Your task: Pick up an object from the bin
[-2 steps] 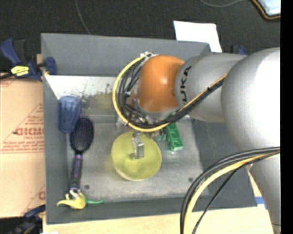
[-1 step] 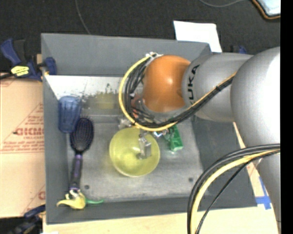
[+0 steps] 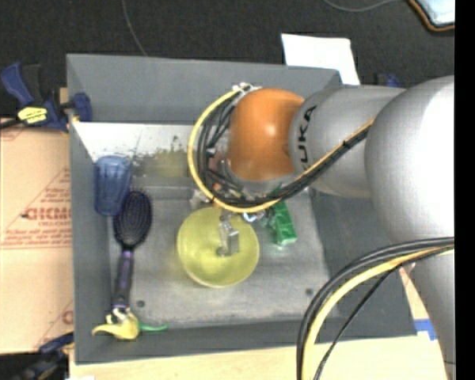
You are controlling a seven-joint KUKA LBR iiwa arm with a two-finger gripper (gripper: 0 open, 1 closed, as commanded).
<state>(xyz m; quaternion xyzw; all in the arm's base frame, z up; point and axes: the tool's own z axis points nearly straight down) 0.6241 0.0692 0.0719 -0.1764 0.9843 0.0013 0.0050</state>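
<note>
Approach step: poised with hand point(image 3: 227, 238) low inside yellow translucent bowl point(image 3: 198, 261), middle of bin point(image 3: 299, 282) floor toward front edge. Cannot tell how far open, nor whether gripping anything. Green plastic piece point(image 3: 283, 226) just beside bowl's right. Next, probably: settle over bowl wall, close, lift.

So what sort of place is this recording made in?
Most likely a robotics lab's bin-picking station: a silver KUKA arm with an orange wrist cover reaches into a grey metal bin of loose household things, such as a translucent yellow plastic bowl and a black oval hairbrush.
</note>
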